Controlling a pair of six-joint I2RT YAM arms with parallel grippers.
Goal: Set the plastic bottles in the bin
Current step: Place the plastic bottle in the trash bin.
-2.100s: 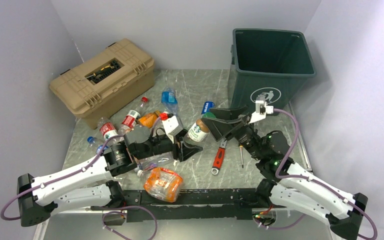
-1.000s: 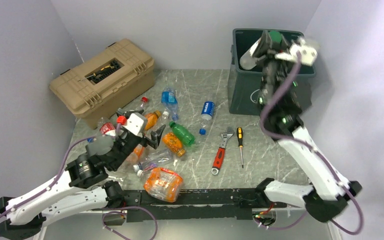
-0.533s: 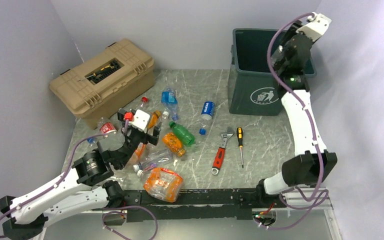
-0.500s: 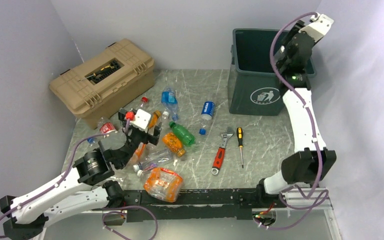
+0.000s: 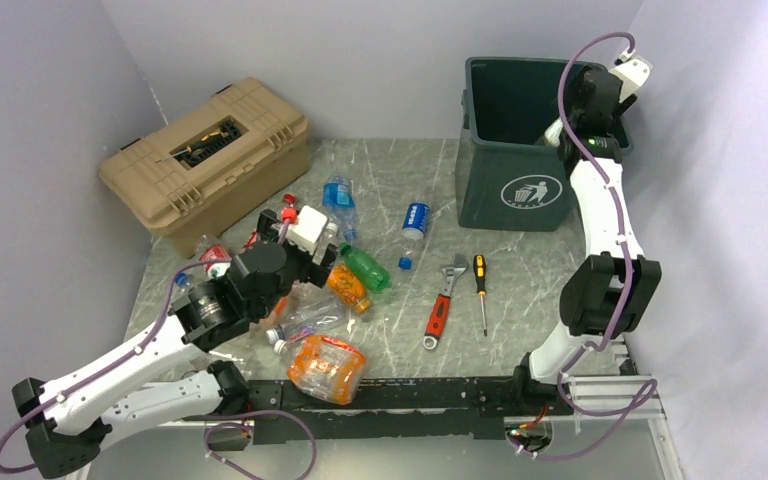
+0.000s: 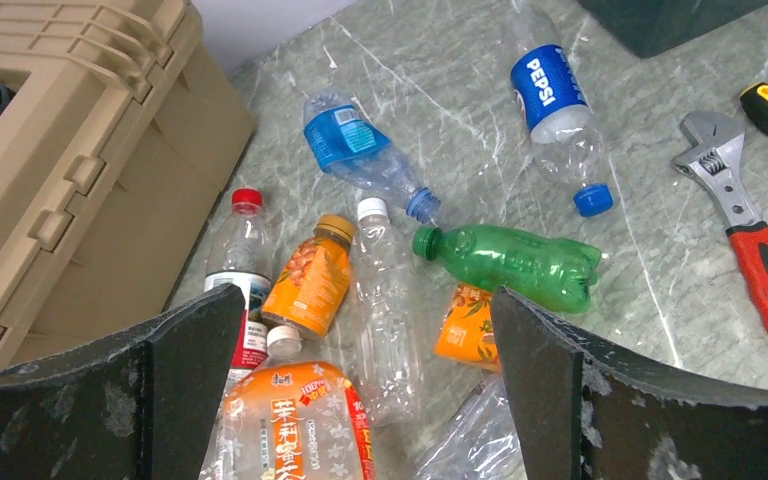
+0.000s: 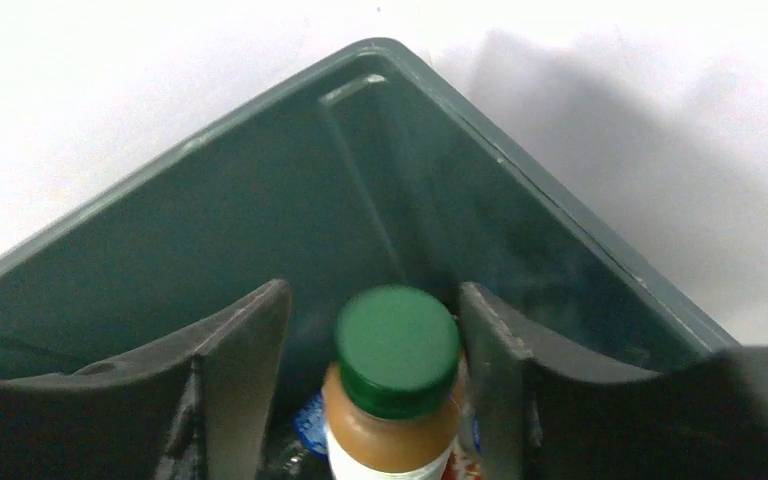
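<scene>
The bin (image 5: 505, 170) stands at the far right of the table (image 5: 530, 290). The right arm (image 5: 600, 200) reaches up over it, and the right gripper (image 7: 372, 290) hangs just inside one corner. Its fingers are apart, wider than the brown bottle with a green cap (image 7: 397, 350) between them. So I think this bottle is being let go, to drop in. Next, that arm should pull out and fetch another.

The left gripper (image 6: 367, 298) hangs wide apart and empty over the heap of bottles (image 6: 310, 290) on the table, near the green bottle (image 6: 520, 262). It should come down and close on one.

Half a second ago the right gripper was higher up. Two seconds ago it was high over the table with this bottle. The left gripper has moved nearer the heap.
</scene>
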